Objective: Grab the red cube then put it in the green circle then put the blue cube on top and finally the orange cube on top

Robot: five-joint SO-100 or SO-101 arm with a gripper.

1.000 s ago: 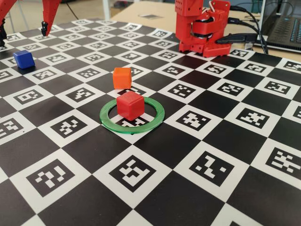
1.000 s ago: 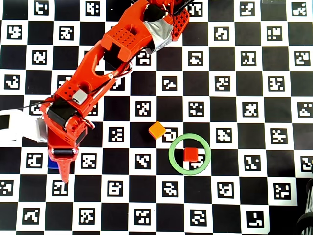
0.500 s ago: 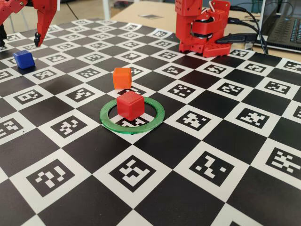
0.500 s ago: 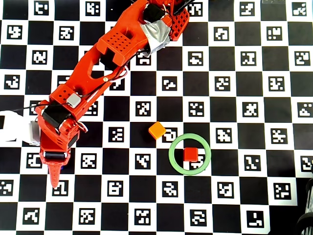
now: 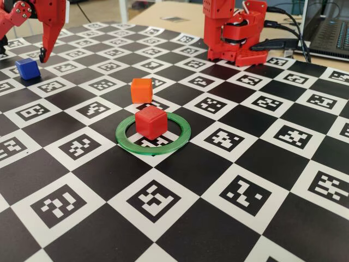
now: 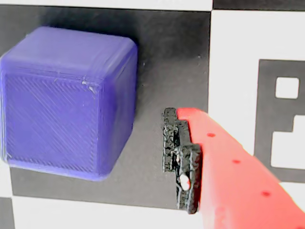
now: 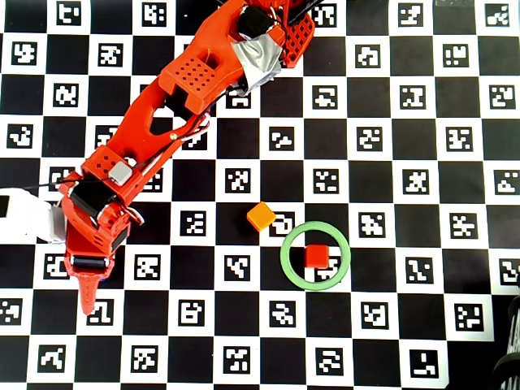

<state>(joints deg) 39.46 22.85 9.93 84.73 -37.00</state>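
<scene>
Hovering beside the blue cube [image 6: 66,100], upper left of the fixed view.
Gripper [image 5: 42,54] pointed down; finger spread unreadable. Cube sat square, no long axis. Red cube [image 5: 150,121] inside green circle [image 5: 177,136].

Robotics lab: marker-printed checkerboard mat [image 5: 229,180], laptop [image 5: 330,30], cables [image 5: 292,24] on desk.

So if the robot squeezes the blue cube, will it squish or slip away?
Probably no squishing: the blue cube looks like hard printed plastic, with fine layer lines on its face. Those ridges and the finger's rough black pad should help against slipping. It sits flat on the board, so it would likely slide rather than roll if nudged.
</scene>
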